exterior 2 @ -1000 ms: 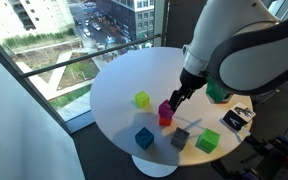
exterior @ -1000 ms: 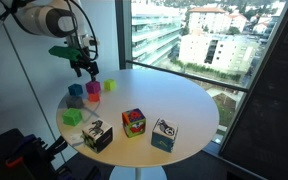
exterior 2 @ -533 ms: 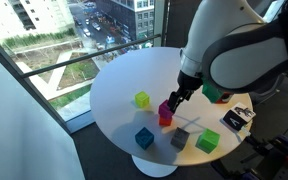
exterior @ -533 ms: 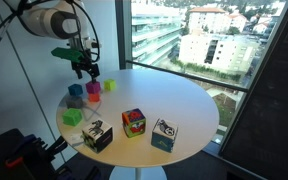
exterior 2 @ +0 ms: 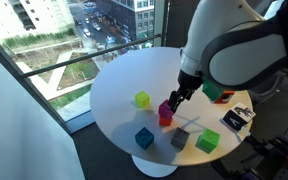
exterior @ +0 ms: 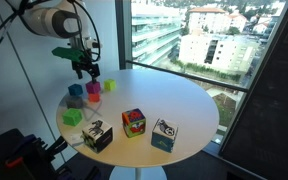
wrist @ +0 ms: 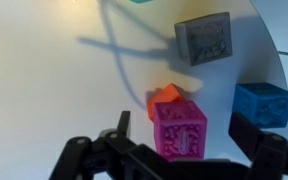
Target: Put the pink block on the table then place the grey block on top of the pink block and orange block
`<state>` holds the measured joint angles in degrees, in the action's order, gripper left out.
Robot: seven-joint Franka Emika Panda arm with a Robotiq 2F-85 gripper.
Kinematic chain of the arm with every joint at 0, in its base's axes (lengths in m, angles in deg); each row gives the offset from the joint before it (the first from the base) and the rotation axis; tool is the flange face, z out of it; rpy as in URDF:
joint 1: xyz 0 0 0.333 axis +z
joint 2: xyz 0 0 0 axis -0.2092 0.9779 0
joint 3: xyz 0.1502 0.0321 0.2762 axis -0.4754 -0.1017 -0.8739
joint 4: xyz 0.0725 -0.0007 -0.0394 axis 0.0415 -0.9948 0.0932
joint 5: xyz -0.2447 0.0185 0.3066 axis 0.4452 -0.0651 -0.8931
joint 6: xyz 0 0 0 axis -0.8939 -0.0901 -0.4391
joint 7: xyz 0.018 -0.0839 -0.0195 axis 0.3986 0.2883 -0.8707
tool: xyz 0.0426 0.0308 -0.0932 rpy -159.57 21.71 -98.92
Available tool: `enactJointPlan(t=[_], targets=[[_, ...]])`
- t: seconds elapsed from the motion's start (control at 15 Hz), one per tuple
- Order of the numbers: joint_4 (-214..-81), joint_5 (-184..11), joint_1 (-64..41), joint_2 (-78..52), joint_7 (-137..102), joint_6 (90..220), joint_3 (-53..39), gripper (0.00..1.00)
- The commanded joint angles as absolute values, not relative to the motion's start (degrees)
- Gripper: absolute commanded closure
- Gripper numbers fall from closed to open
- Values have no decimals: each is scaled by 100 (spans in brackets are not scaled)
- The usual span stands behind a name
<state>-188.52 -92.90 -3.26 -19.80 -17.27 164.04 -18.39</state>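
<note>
The pink block [wrist: 179, 127] sits on top of the orange block [wrist: 164, 97], which peeks out behind it in the wrist view. Both exterior views show the same stack, pink block [exterior 2: 166, 108] over orange block [exterior 2: 165, 121], on the round white table [exterior 2: 124, 80]. My gripper [wrist: 184, 135] hangs open just above the stack with both fingers higher than the pink block. An exterior view shows the gripper [exterior: 88, 70] over the pink block [exterior: 93, 88]. The grey block [wrist: 203, 40] lies on the table apart from the stack, also seen as the grey block [exterior 2: 180, 138].
A blue cube [exterior 2: 144, 137], a yellow-green cube [exterior 2: 142, 99] and a green cube [exterior 2: 208, 141] lie around the stack. Three larger patterned cubes [exterior: 133, 122] stand near the table's edge [exterior: 209, 125]. Windows line one side of the table.
</note>
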Motion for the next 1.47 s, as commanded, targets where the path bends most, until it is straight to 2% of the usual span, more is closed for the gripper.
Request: enactJointPlan(t=[0.0,1.4], targets=[[-18845,-9285,-345,-1982,-1724,16390,-1858,0],[-18451,-9108,-253,-1703,-1502,16271,-1821,0]])
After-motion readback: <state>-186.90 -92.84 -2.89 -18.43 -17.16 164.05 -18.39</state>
